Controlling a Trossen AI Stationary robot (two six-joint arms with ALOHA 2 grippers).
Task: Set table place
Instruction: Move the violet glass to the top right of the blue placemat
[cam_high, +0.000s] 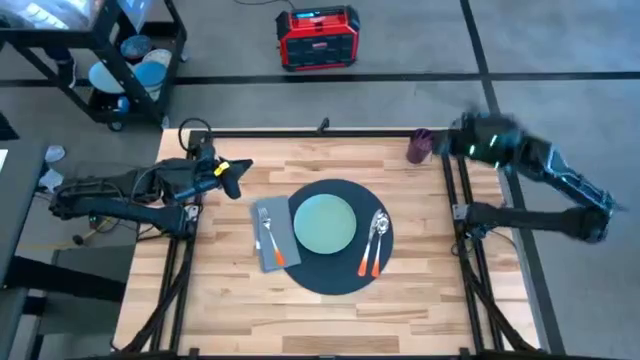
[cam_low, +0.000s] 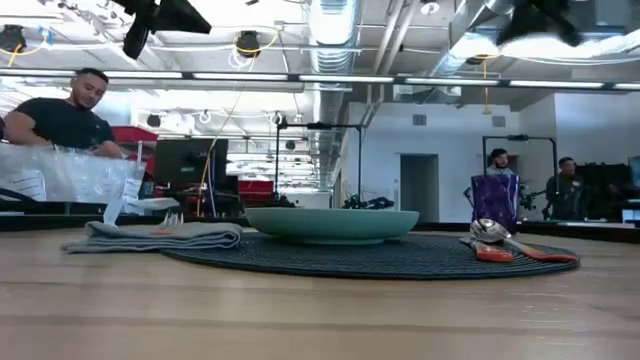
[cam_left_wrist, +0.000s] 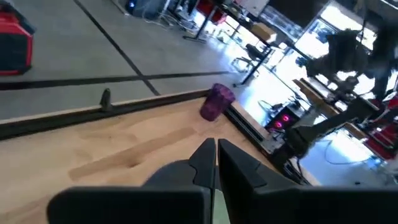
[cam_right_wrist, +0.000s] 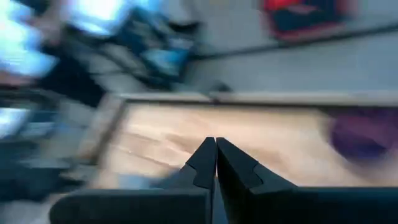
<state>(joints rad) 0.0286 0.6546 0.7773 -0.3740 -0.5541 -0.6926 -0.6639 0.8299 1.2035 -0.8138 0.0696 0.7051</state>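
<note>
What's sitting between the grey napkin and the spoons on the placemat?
The pale green plate, centred on the placemat, between napkin and spoons; seen in the high view.

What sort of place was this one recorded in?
Probably a robotics lab or workshop: exposed ceiling ducts, a black wheeled cart beside the table, and a red equipment case on the concrete floor.

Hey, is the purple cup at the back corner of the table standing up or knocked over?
Upright. The low view shows the purple cup standing straight behind the spoons, and from above it looks compact, not stretched out.
</note>
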